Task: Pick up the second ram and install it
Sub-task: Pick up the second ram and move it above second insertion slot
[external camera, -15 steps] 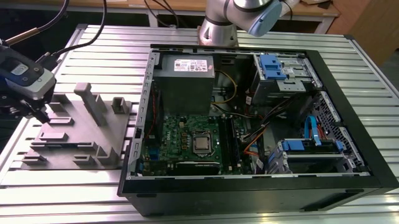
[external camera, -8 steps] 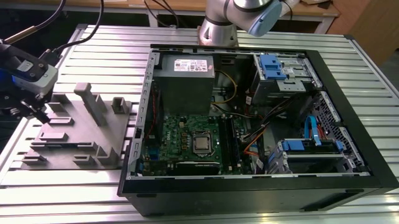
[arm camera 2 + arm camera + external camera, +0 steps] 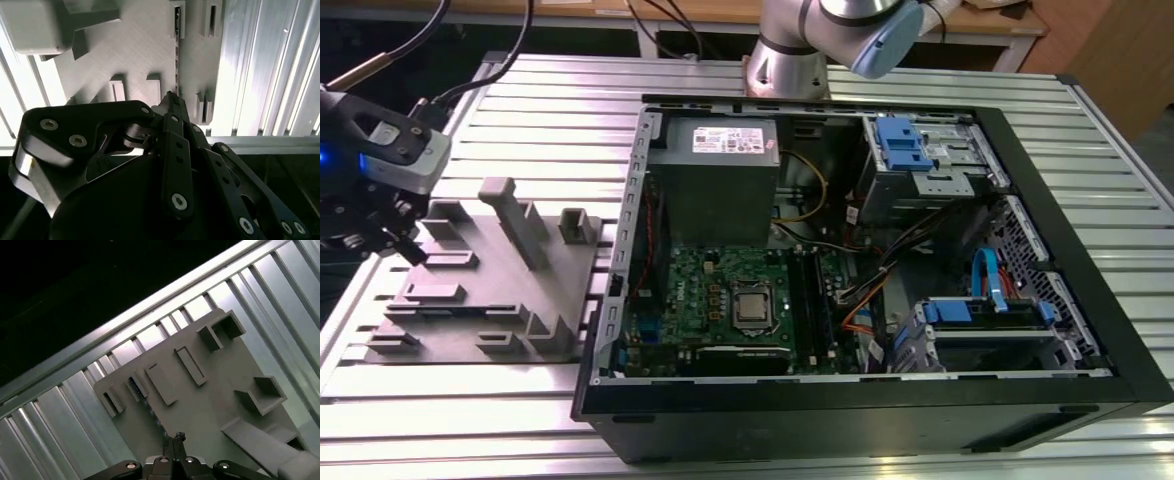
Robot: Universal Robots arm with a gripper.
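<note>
The second ram stands on edge in the slots of a grey holder plate, so I see it as a thin line with a bluish patch at its far end. My gripper has its black fingers drawn together at the stick's near end, shut on nothing. In the first wrist view the gripper tips meet where the stick ends. In the exterior view the gripper hangs over the holder plate's left side, far to the left of the open computer case.
Upright grey posts rise from the holder plate. Inside the case lie the green motherboard with its long black slots, a grey power-supply box and blue drive brackets. The ribbed metal table surrounds everything.
</note>
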